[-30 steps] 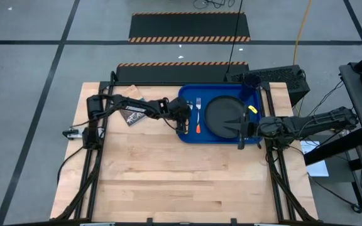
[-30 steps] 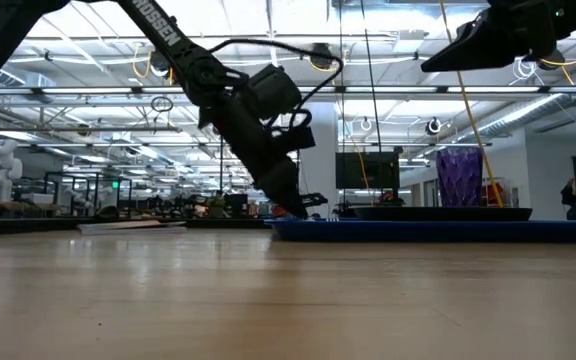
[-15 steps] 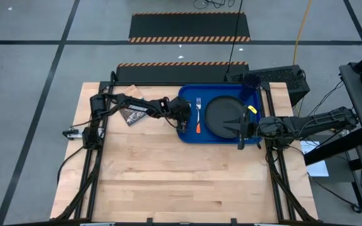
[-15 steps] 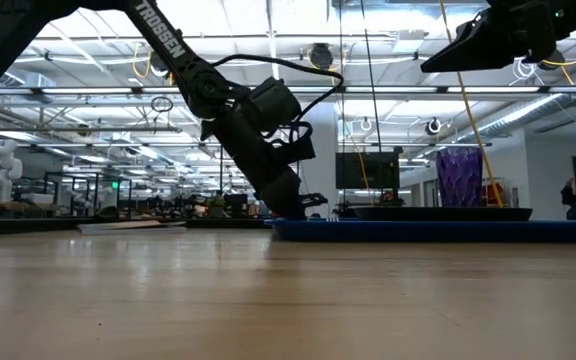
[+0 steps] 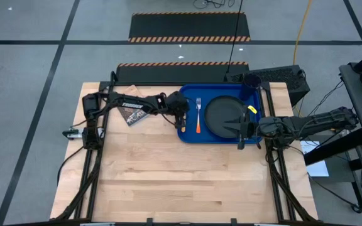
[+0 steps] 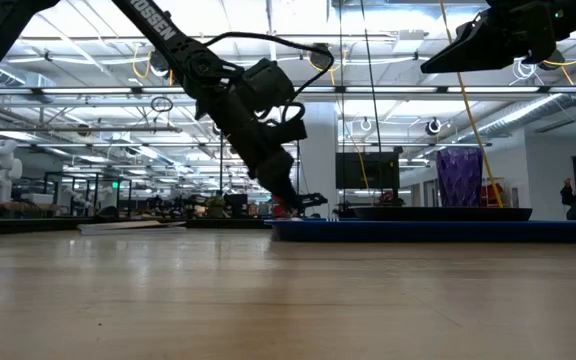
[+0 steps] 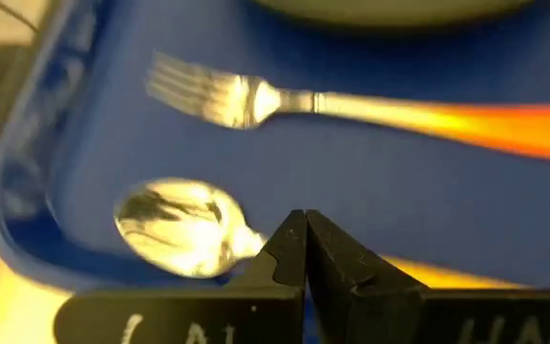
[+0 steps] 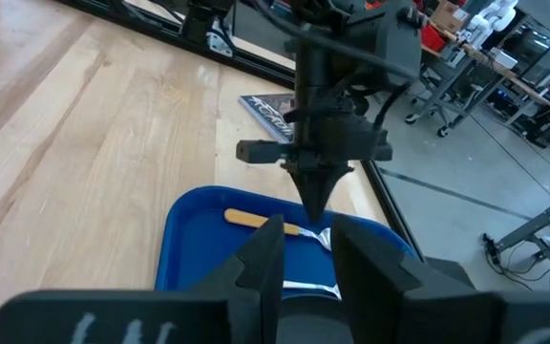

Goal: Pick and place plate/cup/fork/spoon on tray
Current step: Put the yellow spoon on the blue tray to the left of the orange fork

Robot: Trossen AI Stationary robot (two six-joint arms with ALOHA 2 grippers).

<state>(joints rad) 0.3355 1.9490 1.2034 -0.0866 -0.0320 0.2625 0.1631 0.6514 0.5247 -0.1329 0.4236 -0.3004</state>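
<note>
The blue tray (image 5: pixel 189 137) lies at the table's far right. On it are the black plate (image 5: pixel 224 116), the orange-handled fork (image 5: pixel 198 113) to the plate's left, and the purple cup (image 5: pixel 251 80) in the far right corner. My left gripper (image 7: pixel 304 229) is over the tray's left side and shut, empty, above the spoon (image 7: pixel 175 225). The spoon lies beside the fork (image 7: pixel 256 100). My right gripper (image 8: pixel 306 253) is open and empty, raised above the plate's right side (image 5: pixel 241 129). My left gripper's closed fingertips are over the spoon's thin neck (image 7: pixel 254 241), just behind the silver bowl, with nothing between them. The fingers slant down from the table's left and lie above the spoon. The spoon sits level, low in the tray along its left rim. It rests on the tray floor.
A small printed booklet (image 5: pixel 134 114) lies on the wood left of the tray, under my left arm. The near half of the table (image 5: pixel 187 182) is bare wood. A dark box (image 5: pixel 281 78) stands behind the tray's far right corner.
My left gripper dipped toward the tray floor and then rose a little. It has also shifted toward the table's far edge and stays shut and empty. The spoon has stayed on the tray's left side.
</note>
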